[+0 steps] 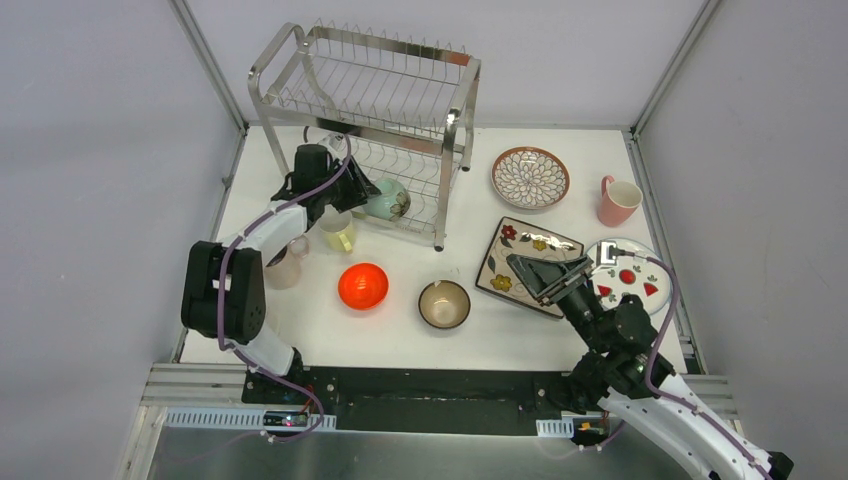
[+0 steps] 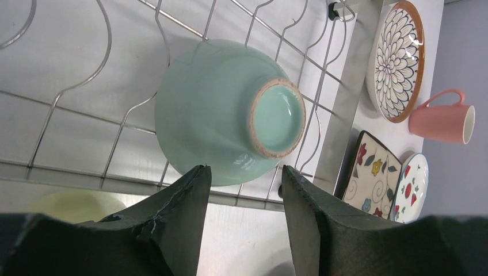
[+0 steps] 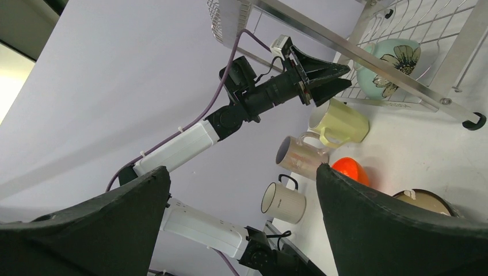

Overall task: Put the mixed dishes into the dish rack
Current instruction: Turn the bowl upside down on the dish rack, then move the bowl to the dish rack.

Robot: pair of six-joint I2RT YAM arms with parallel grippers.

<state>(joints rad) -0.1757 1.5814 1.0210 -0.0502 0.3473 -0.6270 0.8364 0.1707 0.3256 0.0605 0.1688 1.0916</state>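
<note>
Mint bowl (image 2: 213, 109) — dish rack (image 1: 462, 110) lower shelf | left gripper (image 2: 244, 172) parted beside bowl | right gripper (image 1: 548, 265) — wide

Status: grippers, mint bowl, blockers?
Left gripper open at mint bowl; bowl on its side, dish rack lower shelf. Right gripper open above square floral plate. Nothing in the way.

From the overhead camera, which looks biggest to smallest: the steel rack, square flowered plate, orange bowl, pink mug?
1. steel rack, largest
2. square flowered plate
3. orange bowl and pink mug, too alike to rank
</note>
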